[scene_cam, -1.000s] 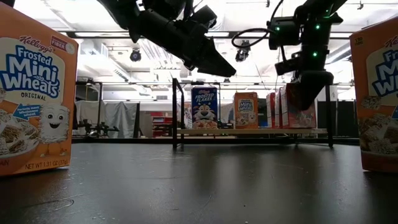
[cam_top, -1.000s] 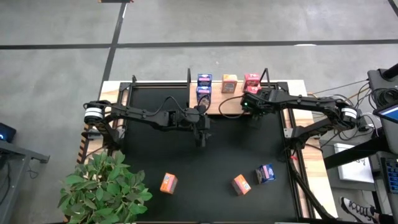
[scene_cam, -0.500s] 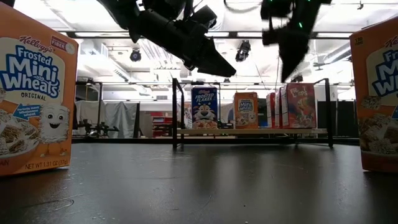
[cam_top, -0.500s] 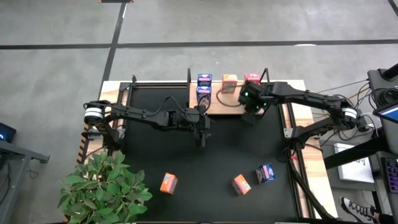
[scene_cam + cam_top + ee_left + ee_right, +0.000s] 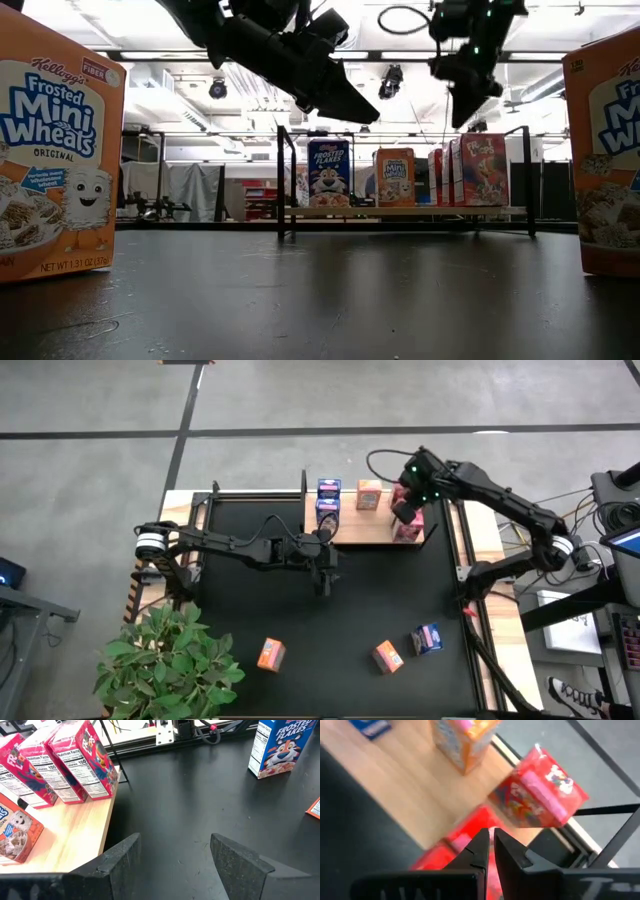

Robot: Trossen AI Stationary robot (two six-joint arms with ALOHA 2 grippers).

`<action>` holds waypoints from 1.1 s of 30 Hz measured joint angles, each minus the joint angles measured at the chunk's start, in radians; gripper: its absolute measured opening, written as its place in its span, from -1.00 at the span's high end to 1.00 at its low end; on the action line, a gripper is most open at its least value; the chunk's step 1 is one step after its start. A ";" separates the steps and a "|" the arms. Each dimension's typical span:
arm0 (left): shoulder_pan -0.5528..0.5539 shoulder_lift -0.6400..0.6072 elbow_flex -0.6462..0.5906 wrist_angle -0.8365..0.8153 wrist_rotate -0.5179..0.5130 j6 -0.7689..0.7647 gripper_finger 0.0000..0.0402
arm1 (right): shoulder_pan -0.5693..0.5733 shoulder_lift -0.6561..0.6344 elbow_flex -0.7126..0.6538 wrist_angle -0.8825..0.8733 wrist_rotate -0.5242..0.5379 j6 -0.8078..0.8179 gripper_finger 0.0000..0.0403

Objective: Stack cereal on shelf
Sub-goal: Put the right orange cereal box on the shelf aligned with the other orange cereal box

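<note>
We take this for a robotics lab in an open industrial hall; the counter (image 5: 250,610) with its black mat stands on a bare grey concrete floor (image 5: 100,460) marked with dark lines; two arms are mounted at its sides, cables (image 5: 590,510) trailing to equipment; the low view shows a high ceiling with strip lights (image 5: 120,25), ducts and curtained partitions (image 5: 185,190); a plant (image 5: 165,660) sits at one corner.

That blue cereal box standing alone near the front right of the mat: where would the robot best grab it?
Probably from straight above, pinching the two broad printed faces near the top of the blue cereal box. It stands upright and apart from the orange box beside it, so fingers could slip down either side. The left hand hangs open; the right hand is shut above the shelf.
</note>
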 joint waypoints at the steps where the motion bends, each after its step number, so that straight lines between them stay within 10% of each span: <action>1: 0.000 0.000 0.000 0.000 0.000 0.000 -0.11 | -0.012 0.000 -0.012 0.021 0.000 -0.018 0.91; 15: -0.001 -0.005 0.000 -0.058 0.000 -0.008 -0.11 | 0.113 -0.094 -0.008 0.186 -0.189 -0.084 0.91; 33: -0.108 -0.008 0.024 -0.058 0.006 -0.088 -0.11 | 0.952 -0.124 -0.059 0.152 -0.198 0.568 0.91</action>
